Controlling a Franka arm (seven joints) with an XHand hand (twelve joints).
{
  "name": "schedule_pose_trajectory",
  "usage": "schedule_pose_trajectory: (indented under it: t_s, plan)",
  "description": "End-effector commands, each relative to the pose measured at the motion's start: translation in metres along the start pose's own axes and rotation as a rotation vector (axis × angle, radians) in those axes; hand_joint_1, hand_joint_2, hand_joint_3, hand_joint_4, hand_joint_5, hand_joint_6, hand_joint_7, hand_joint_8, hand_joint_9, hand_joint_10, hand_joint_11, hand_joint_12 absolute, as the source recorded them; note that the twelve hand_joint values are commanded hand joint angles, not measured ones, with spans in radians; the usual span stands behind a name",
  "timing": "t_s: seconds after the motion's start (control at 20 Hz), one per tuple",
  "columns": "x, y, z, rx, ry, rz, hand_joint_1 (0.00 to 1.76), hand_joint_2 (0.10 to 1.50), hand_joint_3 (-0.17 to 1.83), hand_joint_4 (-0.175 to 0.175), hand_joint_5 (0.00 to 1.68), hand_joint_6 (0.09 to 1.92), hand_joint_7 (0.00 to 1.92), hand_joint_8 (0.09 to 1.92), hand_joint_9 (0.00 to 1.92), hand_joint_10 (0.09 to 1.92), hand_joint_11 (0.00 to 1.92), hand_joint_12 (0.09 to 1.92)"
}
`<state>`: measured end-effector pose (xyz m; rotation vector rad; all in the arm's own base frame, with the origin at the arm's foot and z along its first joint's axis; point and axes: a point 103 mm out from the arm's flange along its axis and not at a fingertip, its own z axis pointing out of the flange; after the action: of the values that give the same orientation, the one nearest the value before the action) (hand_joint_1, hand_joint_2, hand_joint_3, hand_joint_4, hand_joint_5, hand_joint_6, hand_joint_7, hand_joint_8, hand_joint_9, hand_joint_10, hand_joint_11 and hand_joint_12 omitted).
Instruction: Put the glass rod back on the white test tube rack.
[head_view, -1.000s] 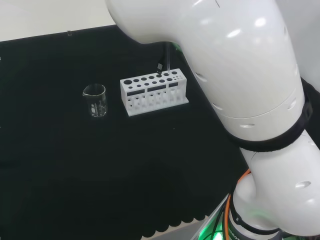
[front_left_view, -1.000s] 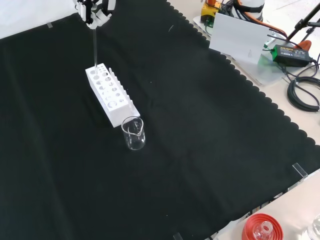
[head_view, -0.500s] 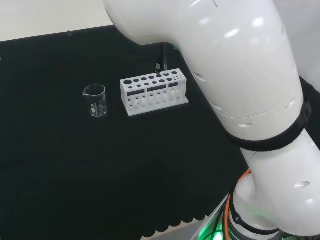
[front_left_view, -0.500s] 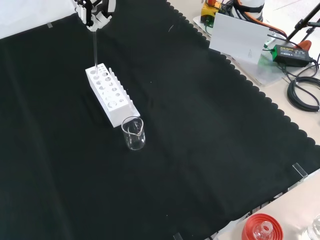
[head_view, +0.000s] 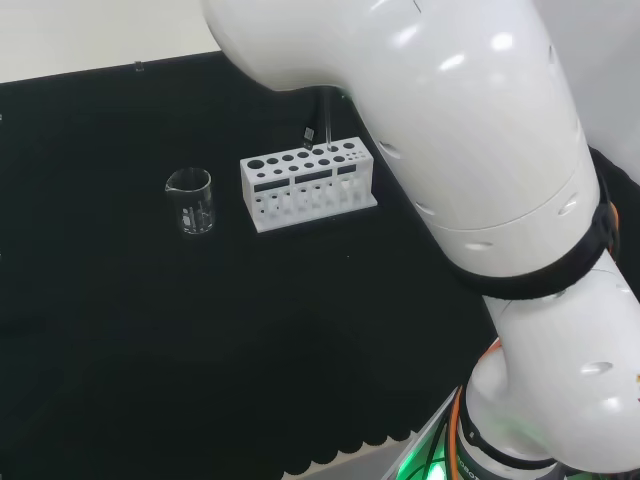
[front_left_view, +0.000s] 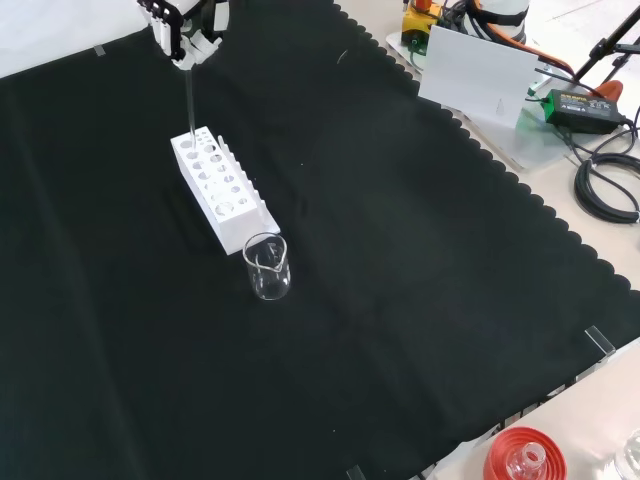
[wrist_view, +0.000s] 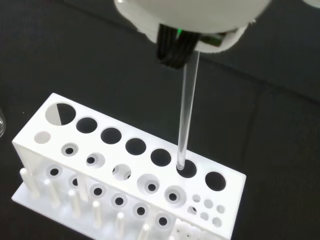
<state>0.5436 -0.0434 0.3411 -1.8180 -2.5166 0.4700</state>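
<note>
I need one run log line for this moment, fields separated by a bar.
hand: shut on glass rod | rod: upright, tip at a hole of white rack | beaker: beside rack, untouched

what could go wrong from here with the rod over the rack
The glass rod hangs from the hand with its tip just at one hole of the white rack; if it drifts, it may catch the rim and jam or chip. Released now, the long rod would probably lean and might tip out. The beaker stands close by the rack's end.
</note>
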Motion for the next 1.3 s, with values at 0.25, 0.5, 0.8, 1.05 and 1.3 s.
schedule_pose_trajectory:
  t_s: [0.25, 0.5, 0.8, 1.05, 1.3]
  plan:
    - [-0.011, -0.002, 0.007, 0.012, -0.001, 0.002, 1.33, 0.61, 0.75, -0.175, 1.21, 0.58, 1.35, 0.83, 1.71, 0.63, 1.62, 0.75]
    - [-0.02, -0.008, 0.007, 0.013, 0.0, 0.027, 1.33, 0.61, 0.75, -0.175, 1.21, 0.58, 1.35, 0.83, 1.71, 0.63, 1.62, 0.75]
    - [-0.016, 0.003, 0.024, 0.035, 0.017, 0.012, 1.33, 0.61, 0.75, -0.175, 1.21, 0.58, 1.35, 0.83, 1.71, 0.63, 1.62, 0.75]
    - [-0.009, 0.021, 0.033, 0.039, 0.03, -0.019, 1.33, 0.61, 0.75, -0.175, 1.21, 0.58, 1.35, 0.83, 1.71, 0.63, 1.62, 0.75]
    - [-0.011, 0.032, 0.043, 0.048, 0.039, -0.031, 1.33, 0.61, 0.75, -0.175, 1.21, 0.58, 1.35, 0.83, 1.71, 0.63, 1.62, 0.75]
